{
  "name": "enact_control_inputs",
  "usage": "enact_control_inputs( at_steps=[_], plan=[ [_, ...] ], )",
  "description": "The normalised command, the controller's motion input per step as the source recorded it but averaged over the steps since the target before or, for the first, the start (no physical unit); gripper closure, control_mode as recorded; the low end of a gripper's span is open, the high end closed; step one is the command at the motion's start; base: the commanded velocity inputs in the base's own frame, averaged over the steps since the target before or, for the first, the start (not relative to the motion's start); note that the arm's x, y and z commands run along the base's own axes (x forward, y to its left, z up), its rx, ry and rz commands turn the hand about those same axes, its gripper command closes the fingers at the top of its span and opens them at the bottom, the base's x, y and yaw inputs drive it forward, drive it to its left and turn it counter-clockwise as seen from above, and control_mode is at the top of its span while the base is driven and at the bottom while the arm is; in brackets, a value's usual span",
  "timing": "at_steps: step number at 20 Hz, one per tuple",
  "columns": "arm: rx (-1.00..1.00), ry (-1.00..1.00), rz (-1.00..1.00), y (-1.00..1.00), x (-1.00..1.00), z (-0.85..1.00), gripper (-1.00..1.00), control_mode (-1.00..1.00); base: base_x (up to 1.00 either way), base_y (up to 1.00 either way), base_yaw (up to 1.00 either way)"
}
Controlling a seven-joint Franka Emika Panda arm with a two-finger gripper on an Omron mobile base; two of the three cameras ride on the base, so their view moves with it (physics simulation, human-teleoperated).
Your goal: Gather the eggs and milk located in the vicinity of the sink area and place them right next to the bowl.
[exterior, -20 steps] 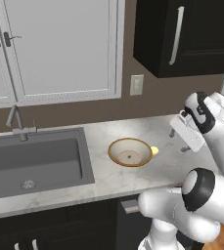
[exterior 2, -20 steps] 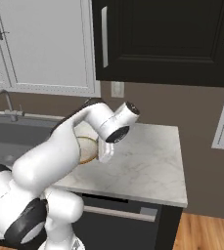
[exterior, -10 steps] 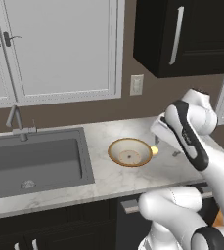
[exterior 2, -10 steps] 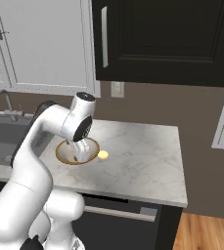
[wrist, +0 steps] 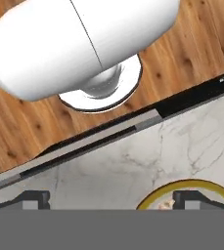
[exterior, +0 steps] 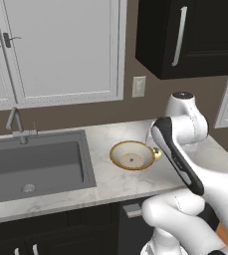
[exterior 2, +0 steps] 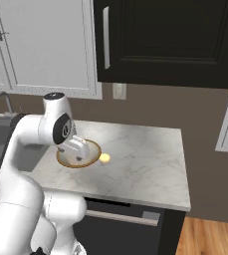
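One egg (exterior 2: 104, 158) lies on the marble tabletop (exterior 2: 145, 164), touching the right rim of the bowl (exterior: 132, 155). Left of both sits the sink (exterior: 33, 167). Over the bowl, the gripper (exterior 2: 78, 150) hangs, jaws wide, holding nothing.

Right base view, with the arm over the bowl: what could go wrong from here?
1. The small pale yellow egg lies loose on the marble counter beside the shallow golden-rimmed bowl; a brush from the arm could roll it away.
2. The open end effector hangs close over the bowl's rim and may knock it when moving off.
3. No milk carton is visible near the dark grey sink, so that part looks undone.
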Motion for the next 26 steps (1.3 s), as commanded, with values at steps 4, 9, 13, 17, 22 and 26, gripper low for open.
enact_control_inputs(
  at_steps=[4, 9, 13, 17, 22, 26],
  plan=[
    [-0.18, 0.00, 0.45, 0.32, -0.01, 0.23, -1.00, -1.00, 0.00, 0.00, 0.00],
    [0.03, -0.01, 0.26, 0.09, -0.03, 0.16, -1.00, -1.00, 0.00, 0.00, 0.00],
    [0.12, -0.01, 0.14, 0.00, -0.02, 0.00, -1.00, -1.00, 0.00, 0.00, 0.00],
    [0.00, 0.00, 0.02, 0.00, 0.00, 0.00, -1.00, -1.00, 0.00, 0.00, 0.00],
    [0.00, 0.00, 0.00, 0.02, 0.00, 0.00, -1.00, -1.00, 0.00, 0.00, 0.00],
    [0.02, 0.00, 0.00, 0.41, 0.00, -0.09, -1.00, -1.00, 0.00, 0.00, 0.00]
  ],
)
